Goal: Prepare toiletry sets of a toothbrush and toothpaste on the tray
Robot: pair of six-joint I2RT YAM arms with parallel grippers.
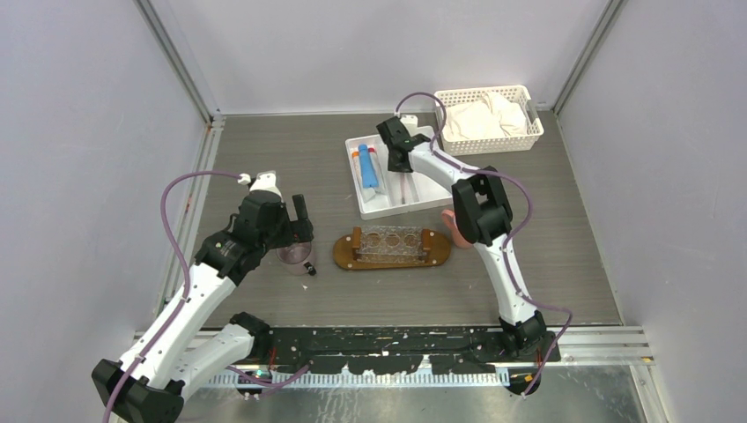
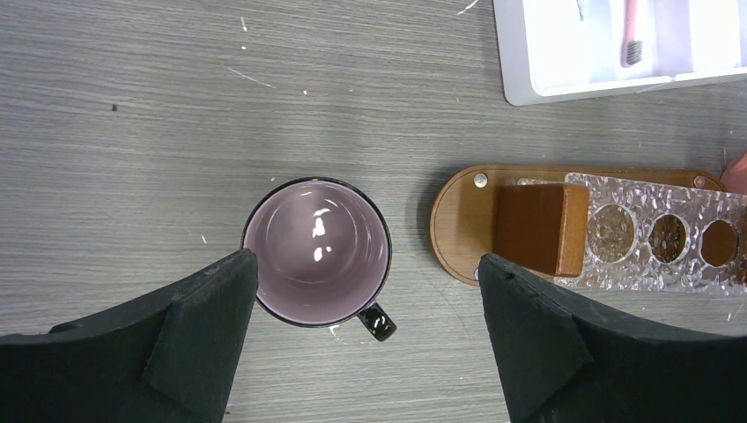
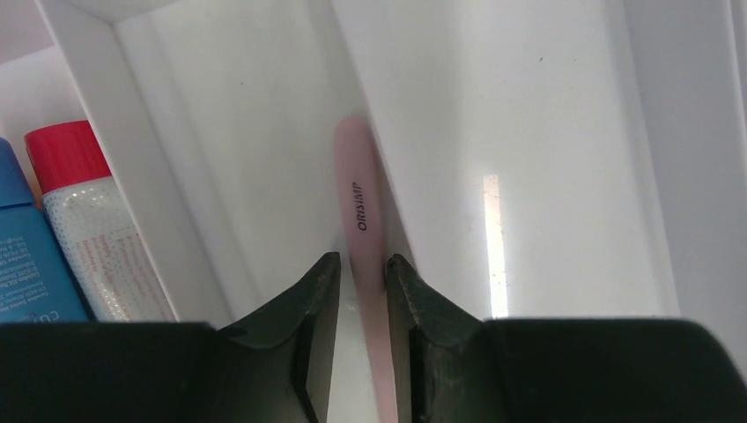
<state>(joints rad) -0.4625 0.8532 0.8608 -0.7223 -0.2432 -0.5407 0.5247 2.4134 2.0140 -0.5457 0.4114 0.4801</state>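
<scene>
Work surface: a grey wood-grain table (image 1: 264, 159) enclosed by pale walls. All positions below are given relative to the wooden oval tray (image 1: 343, 254), which lies at the centre of the table.

1. Wooden oval tray. It carries a clear textured holder (image 2: 656, 233) with three round holes, all unfilled, and a brown wooden block (image 2: 539, 227) at its left end. No toothbrush or tube is on the tray.
2. Mug (image 2: 315, 251). It has a pink interior and a black rim and handle. It stands upright just left of the tray, apart from it.
3. White divided tray (image 1: 388, 204). It sits on the far side of the wooden tray, near it.
4. Pink toothbrush (image 3: 359, 203). It lies flat in one compartment of the white divided tray, against a partition wall.
5. Toothpaste. A blue tube (image 3: 26, 256) and a white tube with a red cap (image 3: 84, 220) lie in the neighbouring compartment.
6. White lattice basket (image 1: 489, 141). It holds pale cloth and stands beyond the tray, to the right.
7. Left gripper (image 2: 366, 257). It hangs above the mug with its jaws released and spread wide, holding nothing.
8. Right gripper (image 3: 361, 264). It reaches into the white divided tray. Its jaws are drawn in close on either side of the toothbrush handle. Whether they fully clamp it cannot be told.
</scene>
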